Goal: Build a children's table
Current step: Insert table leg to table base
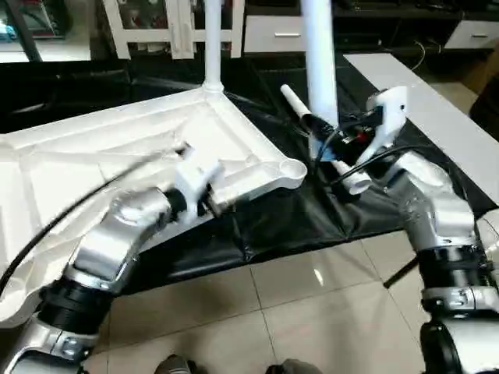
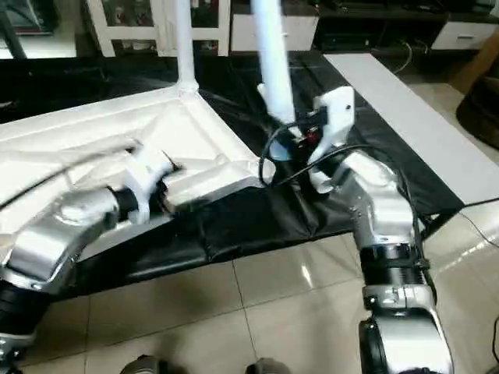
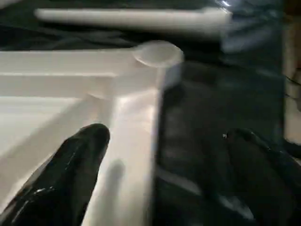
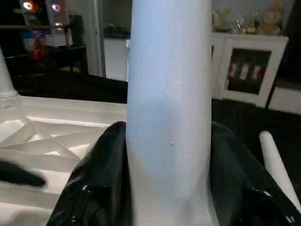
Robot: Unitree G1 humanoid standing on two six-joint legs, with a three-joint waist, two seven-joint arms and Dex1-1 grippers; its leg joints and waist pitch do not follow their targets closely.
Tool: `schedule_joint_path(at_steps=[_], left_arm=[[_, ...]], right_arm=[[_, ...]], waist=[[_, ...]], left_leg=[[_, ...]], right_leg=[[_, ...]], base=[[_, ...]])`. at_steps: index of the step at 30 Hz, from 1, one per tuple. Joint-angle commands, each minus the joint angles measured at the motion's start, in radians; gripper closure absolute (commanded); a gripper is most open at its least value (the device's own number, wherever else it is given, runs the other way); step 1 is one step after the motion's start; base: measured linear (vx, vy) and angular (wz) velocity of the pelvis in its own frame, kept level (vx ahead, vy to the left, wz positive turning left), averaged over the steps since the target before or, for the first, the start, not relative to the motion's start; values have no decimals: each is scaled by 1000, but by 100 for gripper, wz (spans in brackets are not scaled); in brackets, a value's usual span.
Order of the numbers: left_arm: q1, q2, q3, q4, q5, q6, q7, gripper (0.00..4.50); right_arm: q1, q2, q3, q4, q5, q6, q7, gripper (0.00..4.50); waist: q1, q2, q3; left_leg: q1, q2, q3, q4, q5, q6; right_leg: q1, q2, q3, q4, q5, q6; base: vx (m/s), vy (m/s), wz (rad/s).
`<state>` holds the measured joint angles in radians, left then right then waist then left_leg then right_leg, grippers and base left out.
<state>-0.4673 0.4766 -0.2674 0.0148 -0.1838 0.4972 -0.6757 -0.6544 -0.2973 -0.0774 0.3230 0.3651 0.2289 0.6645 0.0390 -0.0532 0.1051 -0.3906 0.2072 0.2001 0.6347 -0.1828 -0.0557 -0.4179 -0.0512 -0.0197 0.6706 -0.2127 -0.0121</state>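
The square plastic table top point(image 1: 117, 148) is white with diagonal ribs; beneath it lies a glossy black sheet point(image 1: 312, 218) on a work table above beige floor tiles point(image 1: 296, 312).

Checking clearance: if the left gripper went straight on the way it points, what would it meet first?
Probably the tabletop's edge rail, which runs between its open jaws toward the empty corner socket; depth is unclear.

Silver forearms point(image 1: 109, 241) (black cables, joints)

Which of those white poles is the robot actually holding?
Find the big white square top lying ribs-up on the black sheet. Just off its near corner, one leg stands upright between the right gripper's black fingers. The other upright leg is plugged into the far corner.
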Motion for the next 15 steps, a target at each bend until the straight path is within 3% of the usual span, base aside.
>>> schedule_joint_path(at_steps=[1,3,7,10,11,15], left_arm=[[6,5,-30,10,18,-17,-39,5],[6,11,-57,44,60,-52,-45,5],[-26,15,-89,159,138,-125,-12,5],[-36,16,-92,190,150,-138,-10,5],[-37,17,-90,198,152,-137,-13,34],[-43,15,-68,231,157,-135,-19,48]], right_arm=[[20,-8,-13,-38,21,-12,2,250],[35,-5,-13,-68,25,3,15,250],[73,-12,5,-137,43,30,77,250],[85,-18,15,-152,53,37,87,250],[92,-20,18,-161,56,42,88,250],[108,-24,17,-178,56,54,89,250]], waist=[[-3,18,-96],[-5,20,-94],[-10,20,-92],[-9,22,-92],[-10,25,-89],[-10,24,-90]], left_leg=[[29,17,-8,-66,-95,-6],[28,16,-10,-68,-108,-17],[26,15,-13,-70,-124,-9],[28,15,-13,-70,-131,-10],[27,16,-13,-71,-128,-11],[28,15,-12,-70,-131,-10]], right_leg=[[54,-54,39,-78,-4,-235],[56,-54,39,-79,-8,-229],[58,-55,40,-84,-23,-214],[56,-56,40,-86,-37,-218],[54,-56,40,-85,-28,-227],[55,-56,41,-85,-29,-235]], base=[[0,0,0],[0,0,0],[0,0,0],[0,0,0],[0,0,0],[0,0,0]])
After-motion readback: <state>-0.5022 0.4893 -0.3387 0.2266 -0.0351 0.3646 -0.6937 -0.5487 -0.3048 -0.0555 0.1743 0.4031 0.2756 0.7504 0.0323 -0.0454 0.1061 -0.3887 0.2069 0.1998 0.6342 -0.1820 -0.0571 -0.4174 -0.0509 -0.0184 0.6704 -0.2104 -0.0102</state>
